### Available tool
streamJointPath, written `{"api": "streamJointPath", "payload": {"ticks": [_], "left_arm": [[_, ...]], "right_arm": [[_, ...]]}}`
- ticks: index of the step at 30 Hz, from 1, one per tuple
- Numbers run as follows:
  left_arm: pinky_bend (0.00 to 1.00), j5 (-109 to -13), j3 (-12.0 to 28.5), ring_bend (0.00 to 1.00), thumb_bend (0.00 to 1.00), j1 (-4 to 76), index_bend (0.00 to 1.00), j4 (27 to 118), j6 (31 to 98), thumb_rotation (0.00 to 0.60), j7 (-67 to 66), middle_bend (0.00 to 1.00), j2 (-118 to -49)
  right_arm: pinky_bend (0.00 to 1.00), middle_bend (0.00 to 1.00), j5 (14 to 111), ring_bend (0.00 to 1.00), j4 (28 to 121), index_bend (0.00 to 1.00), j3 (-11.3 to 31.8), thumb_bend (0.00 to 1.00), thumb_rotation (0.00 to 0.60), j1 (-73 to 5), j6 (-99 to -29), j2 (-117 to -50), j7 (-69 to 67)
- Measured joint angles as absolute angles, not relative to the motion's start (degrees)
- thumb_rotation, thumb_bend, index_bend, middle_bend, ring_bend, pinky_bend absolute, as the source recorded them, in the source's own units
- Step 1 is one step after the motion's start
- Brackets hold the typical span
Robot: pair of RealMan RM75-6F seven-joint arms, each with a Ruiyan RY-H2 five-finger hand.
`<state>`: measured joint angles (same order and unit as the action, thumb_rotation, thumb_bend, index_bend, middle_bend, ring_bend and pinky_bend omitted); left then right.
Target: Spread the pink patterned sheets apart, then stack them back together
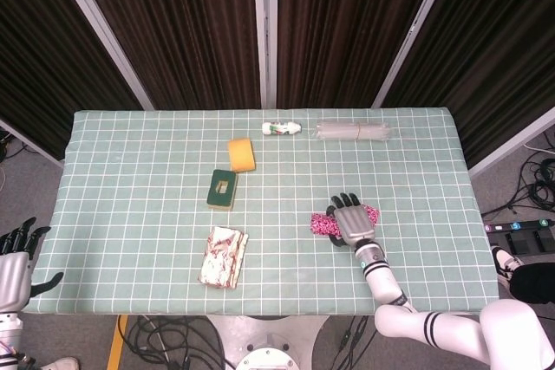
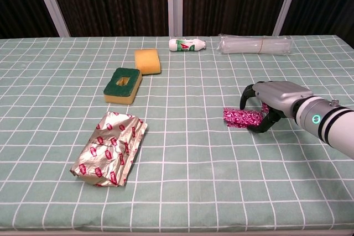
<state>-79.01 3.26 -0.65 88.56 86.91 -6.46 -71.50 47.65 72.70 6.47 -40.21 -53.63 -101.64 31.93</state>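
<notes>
The right hand lies over the pink patterned sheets, with its fingers curled down onto them, on the counter well to the right of the green sponge. The left hand hangs off the counter's edge, far left of the sponge, fingers spread and holding nothing.

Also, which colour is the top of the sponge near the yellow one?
Dark green top over a yellow base; chest view shows it best.
</notes>
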Motion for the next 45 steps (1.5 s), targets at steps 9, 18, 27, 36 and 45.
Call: {"api": "streamJointPath", "payload": {"ticks": [9, 18, 27, 36, 45], "left_arm": [[0.17, -79.1, 3.3, 0.15, 0.12, -0.7, 0.27, 88.4, 87.0, 0.600, -6.4, 0.19, -71.6], [0.17, -79.1, 3.3, 0.15, 0.12, -0.7, 0.27, 88.4, 87.0, 0.600, -6.5, 0.20, -71.6], [0.17, -79.0, 3.4, 0.15, 0.12, -0.6, 0.27, 88.4, 87.0, 0.600, -6.5, 0.20, -71.6], [0.17, -79.2, 3.5, 0.15, 0.12, -0.6, 0.27, 88.3, 86.9, 0.600, -6.3, 0.20, -71.6], [0.17, -79.3, 3.4, 0.15, 0.12, -0.5, 0.27, 88.5, 86.9, 0.600, -6.5, 0.20, -71.6]], "right_arm": [[0.00, 0.10, 48.1, 0.00, 73.6, 0.29, 6.2, 0.25, 0.491, -39.4, -54.1, -101.2, 32.1], [0.00, 0.10, 48.7, 0.00, 74.1, 0.26, 6.2, 0.24, 0.491, -39.1, -54.1, -100.6, 32.4], [0.00, 0.09, 49.6, 0.00, 76.1, 0.24, 5.9, 0.24, 0.477, -37.9, -55.7, -98.9, 32.3], [0.00, 0.10, 47.0, 0.00, 77.2, 0.23, 7.0, 0.25, 0.475, -35.6, -58.8, -96.0, 32.1], [0.00, 0.09, 43.5, 0.00, 72.6, 0.23, 7.7, 0.25, 0.470, -34.5, -56.8, -97.0, 31.4]]}}
